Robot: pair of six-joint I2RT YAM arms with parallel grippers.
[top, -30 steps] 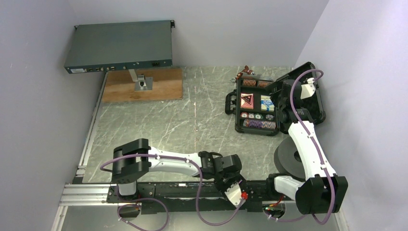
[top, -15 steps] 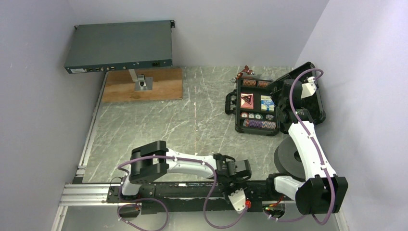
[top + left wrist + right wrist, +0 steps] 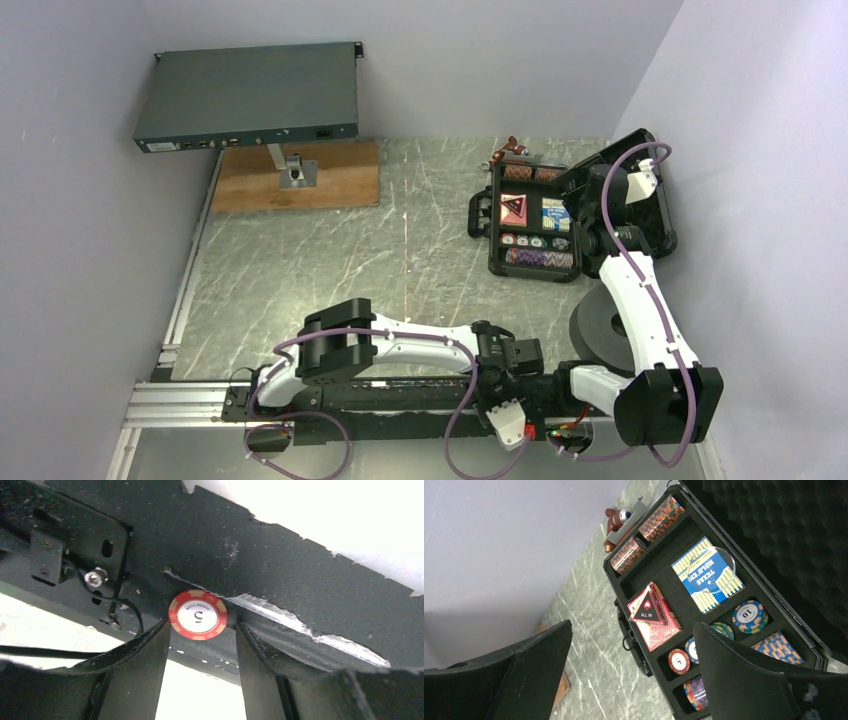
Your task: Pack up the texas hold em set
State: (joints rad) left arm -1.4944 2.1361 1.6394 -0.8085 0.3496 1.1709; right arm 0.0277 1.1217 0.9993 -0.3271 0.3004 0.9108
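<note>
The black case [image 3: 497, 262] lies open at the right of the table, its foam-lined lid [image 3: 784, 525] folded back. Its tray holds a red-black triangle piece [image 3: 647, 611] on a red card deck [image 3: 659, 630], a blue deck [image 3: 707, 575] and several poker chips [image 3: 750, 615]. My right gripper [image 3: 633, 625] hangs open above the tray with nothing in it. My left gripper [image 3: 201, 625] points down at the black base rail [image 3: 300, 560] on the near edge. A red chip [image 3: 198, 615] sits between its fingertips, with a thin gap on the chip's right side.
A grey-blue rack box [image 3: 248, 97] stands on a post over a wooden board [image 3: 340, 185] at the back left. A small brown object [image 3: 510, 150] lies behind the case. A grey disc [image 3: 595, 330] sits beside the right arm. Walls close in on both sides.
The left arm has turned and come lower over the base rail, and its jaws have narrowed a little. The right arm has not moved.
</note>
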